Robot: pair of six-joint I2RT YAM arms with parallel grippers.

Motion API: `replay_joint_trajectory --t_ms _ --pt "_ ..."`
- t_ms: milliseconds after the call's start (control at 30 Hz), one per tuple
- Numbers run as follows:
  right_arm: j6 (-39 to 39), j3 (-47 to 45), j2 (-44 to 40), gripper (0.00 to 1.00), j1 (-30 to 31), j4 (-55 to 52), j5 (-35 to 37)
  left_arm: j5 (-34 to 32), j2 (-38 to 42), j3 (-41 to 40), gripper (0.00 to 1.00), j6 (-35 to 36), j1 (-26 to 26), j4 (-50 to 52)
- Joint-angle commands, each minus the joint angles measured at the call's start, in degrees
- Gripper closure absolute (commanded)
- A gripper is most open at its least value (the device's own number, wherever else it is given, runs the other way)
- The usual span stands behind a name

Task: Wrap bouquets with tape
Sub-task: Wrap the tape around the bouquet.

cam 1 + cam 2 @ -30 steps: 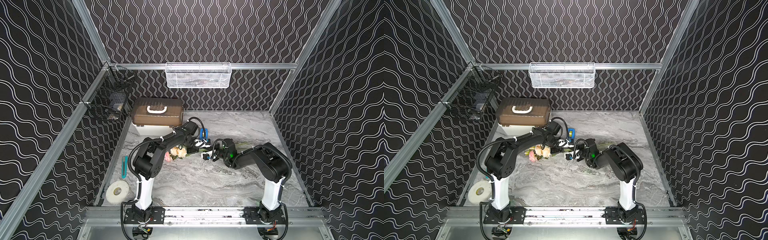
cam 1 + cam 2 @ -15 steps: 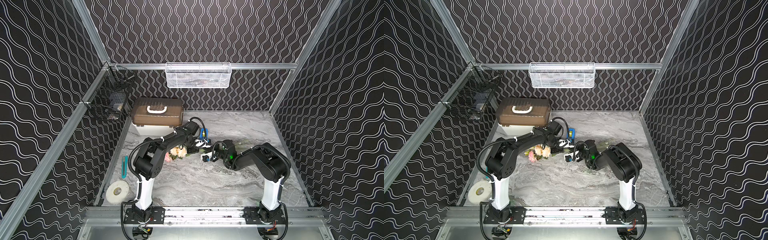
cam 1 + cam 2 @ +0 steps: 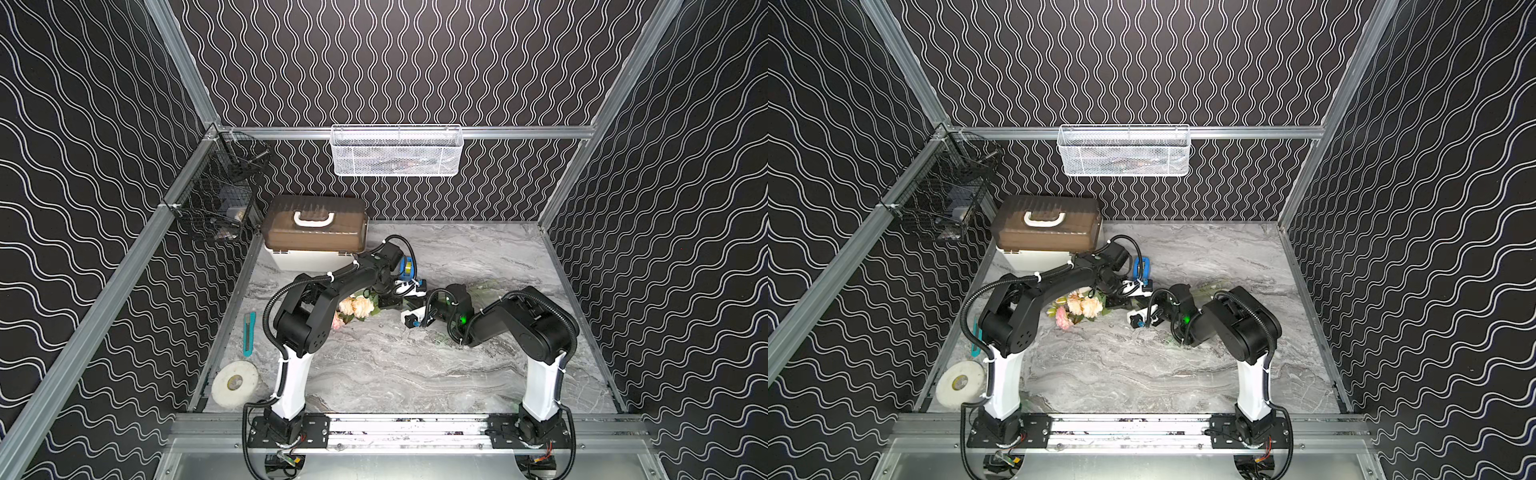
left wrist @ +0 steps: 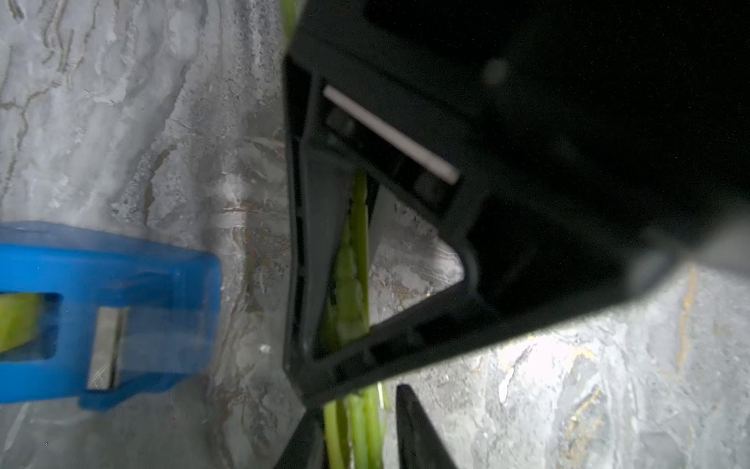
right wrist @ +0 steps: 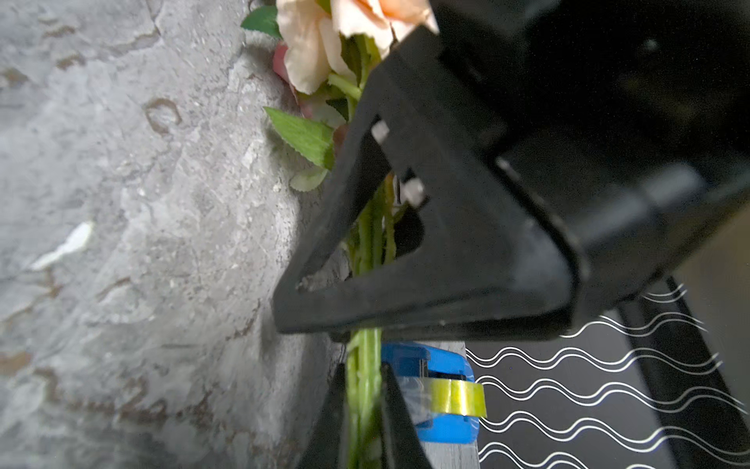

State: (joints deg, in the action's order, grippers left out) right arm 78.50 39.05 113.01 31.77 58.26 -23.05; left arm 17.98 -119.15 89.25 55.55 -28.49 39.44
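The bouquet lies on the marble table, with its pink and cream flowers (image 3: 355, 307) (image 3: 1079, 305) (image 5: 320, 40) to the left and its green stems (image 4: 357, 264) running right. My left gripper (image 4: 359, 422) straddles the stems near the flowers, open, with a thin gap at one finger. My right gripper (image 5: 363, 377) is shut on the stems farther from the flowers. In both top views the two grippers (image 3: 388, 301) (image 3: 409, 311) sit close together. The tape is a yellowish roll (image 5: 456, 398) in a blue dispenser (image 3: 407, 268) (image 3: 1142, 266) (image 4: 142, 276), just behind the stems.
A brown-lidded box (image 3: 316, 226) stands at the back left, close behind my left arm. A flat white roll (image 3: 235, 382) and a teal cutter (image 3: 248, 334) lie along the left edge. A white wire basket (image 3: 395, 151) and a black one (image 3: 216, 203) hang on the walls.
Both arms stay at the stems with only slight shifts. My left jaws have eased apart a little and my right jaws have closed tighter. The bouquet has shifted slightly toward the front.
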Motion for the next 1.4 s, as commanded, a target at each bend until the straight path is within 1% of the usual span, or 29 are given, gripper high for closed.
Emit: replay_joint_trajectory --t_ms 0,33,67,100,167,200,233,267,300,367,500,533,633,733,767,833,900,933,967,1000,1067,1100,1133,1167,1200,1300,1333,1367 --pt "-0.11 -0.01 0.06 1.00 0.37 2.32 -3.34 1.61 -0.21 0.80 0.80 0.05 -0.24 1.26" --pt "-0.69 -0.25 0.10 1.00 0.33 2.85 -3.47 1.77 -0.03 0.94 0.87 -0.16 -0.23 1.06" --pt "-1.49 -0.53 0.16 1.00 0.32 3.35 -3.69 1.84 0.08 1.11 0.95 -0.31 -0.24 1.00" --pt "-1.71 -0.97 0.01 1.00 0.34 3.36 -3.80 1.68 0.11 1.36 1.00 -0.38 -0.24 0.91" --pt "-4.03 -2.06 -0.27 1.00 0.40 4.35 -3.81 1.35 0.18 1.46 1.00 -0.32 -0.24 0.74" --pt "-5.72 -2.95 -0.42 0.94 0.65 5.20 -3.27 1.50 0.23 1.50 1.00 -0.38 -0.18 0.81" --pt "-6.68 -4.00 -0.51 0.76 1.02 5.90 -2.55 1.87 0.33 1.41 1.00 -0.52 -0.16 0.75" --pt "-7.71 -5.38 -0.36 0.64 1.59 7.40 -1.30 2.14 0.57 1.15 1.00 -0.59 -0.22 0.18" --pt "-9.02 -7.02 0.09 0.58 2.18 10.25 -0.10 2.24 0.64 1.00 1.00 -0.70 -0.17 -0.08" --pt "-11.26 -10.30 1.41 0.50 3.39 16.79 2.36 2.02 0.27 1.48 1.00 -0.55 -0.23 0.30" --pt "-15.71 -16.24 2.56 0.47 8.65 27.70 10.19 1.24 -0.11 1.59 1.00 -0.53 -0.22 -0.32" --pt "-17.60 -17.60 1.64 0.47 9.68 28.33 11.46 1.20 0.03 1.39 1.00 -0.52 -0.24 -0.58" --pt "-23.43 -21.00 -4.52 0.48 11.59 24.66 12.67 0.50 0.99 -0.22 1.00 -0.80 -0.21 -2.83" --pt "-28.87 -22.76 -13.99 0.49 11.66 17.42 13.74 0.03 2.02 -1.06 1.00 -0.55 -0.31 -3.02" --pt "-29.29 -22.71 -18.44 0.50 11.69 11.91 15.18 -0.21 2.61 -1.79 1.00 -0.35 -0.29 -3.65" --pt "-30.89 -20.55 -29.57 0.53 11.70 -6.05 14.93 -0.48 3.35 -2.73 1.00 0.04 -0.29 -4.46" --pt "-31.86 -14.03 -40.90 0.58 11.09 -32.62 13.32 -0.61 3.59 -2.85 1.00 0.00 -0.29 -4.30" --pt "-33.31 -11.20 -44.27 0.59 9.57 -40.66 11.24 -0.66 3.65 -2.97 1.00 0.08 -0.33 -4.28" --pt "-34.69 -8.65 -48.02 0.61 7.80 -47.00 9.52 -0.95 3.75 -3.32 1.00 0.00 -0.29 -4.75" --pt "-35.64 -7.34 -50.54 0.61 6.55 -50.30 8.81 -1.22 3.90 -3.66 1.00 0.08 -0.31 -5.06" --pt "-38.33 -3.84 -54.78 0.58 1.74 -58.32 5.27 -2.32 4.38 -4.56 1.00 0.31 -0.26 -6.11" --pt "-38.91 -1.42 -55.19 0.58 -0.84 -62.09 3.20 -2.86 4.81 -5.02 1.00 0.11 -0.41 -6.97" --pt "-41.09 1.07 -54.96 0.60 -3.67 -64.22 2.38 -3.27 5.28 -5.75 1.00 -0.04 -0.57 -8.05" --pt "-44.19 3.25 -53.99 0.61 -6.84 -64.66 2.71 -3.70 5.98 -6.28 1.00 -0.33 -0.75 -9.05" --pt "-44.86 5.56 -52.74 0.61 -9.34 -66.37 1.75 -4.04 6.43 -6.81 1.00 -0.23 -0.98 -9.76" --pt "-42.71 13.76 -45.01 0.58 -17.20 -74.69 -7.96 -7.26 8.47 -9.55 1.00 0.33 -1.90 -14.42" --pt "-40.82 17.25 -41.35 0.58 -19.74 -79.06 -12.52 -8.38 8.92 -10.22 1.00 0.71 -2.17 -15.84" --pt "-37.21 20.95 -37.57 0.57 -20.80 -84.62 -15.21 -9.41 9.16 -10.65 1.00 1.21 -2.47 -16.48"
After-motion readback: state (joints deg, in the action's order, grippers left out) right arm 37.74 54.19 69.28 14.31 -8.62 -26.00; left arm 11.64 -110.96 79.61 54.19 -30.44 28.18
